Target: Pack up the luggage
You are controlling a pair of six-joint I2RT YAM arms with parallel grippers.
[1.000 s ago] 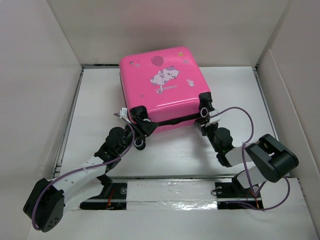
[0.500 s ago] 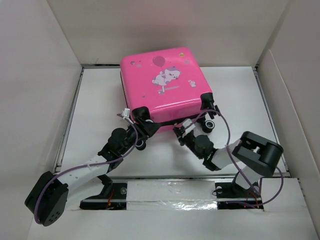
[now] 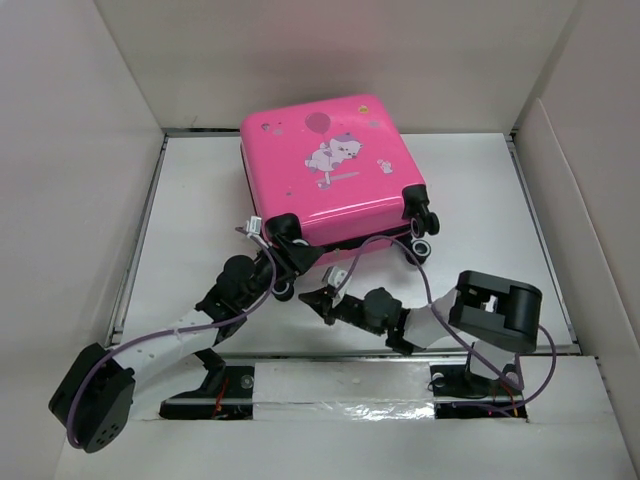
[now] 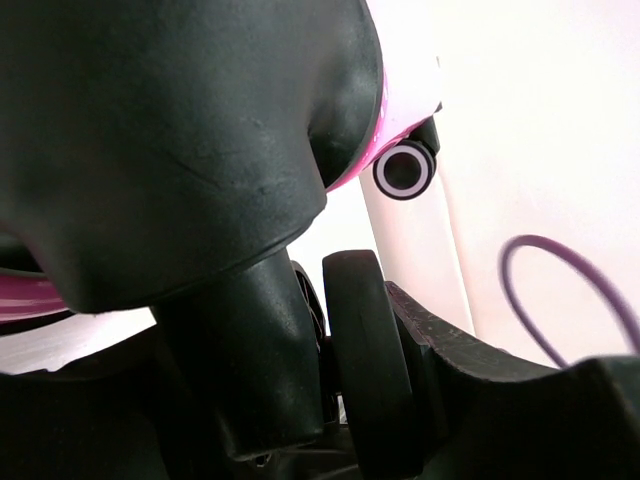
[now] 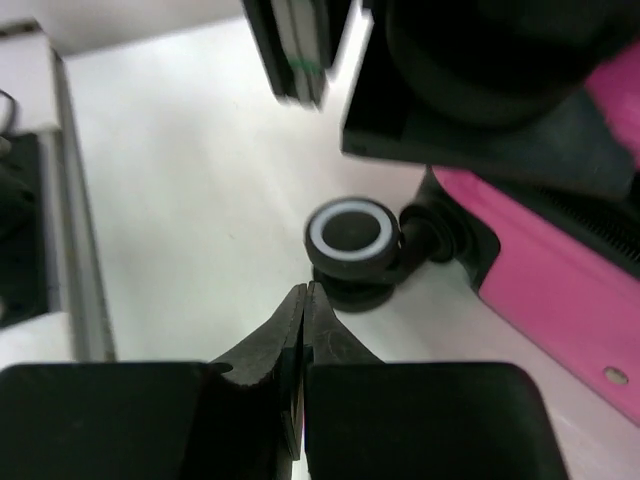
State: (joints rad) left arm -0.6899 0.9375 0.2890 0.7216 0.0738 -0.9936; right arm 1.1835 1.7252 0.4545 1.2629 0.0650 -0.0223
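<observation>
Left end effector grips the luggage by its corner wheel. Right end effector is closed and empty, with a white-ringed wheel just beyond its tips.

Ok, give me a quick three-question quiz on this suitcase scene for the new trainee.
1. True or false: the small bright pink hard-shell suitcase lies flat with its lid down on the white table.
2. Which is shut on nothing: the left pincer or the right pincer?
3. In the top view, the left pincer is at the suitcase's: (a) far edge, (b) near-left corner, (c) printed top panel.

Key: 1 true; 2 the right pincer; 3 b.
</observation>
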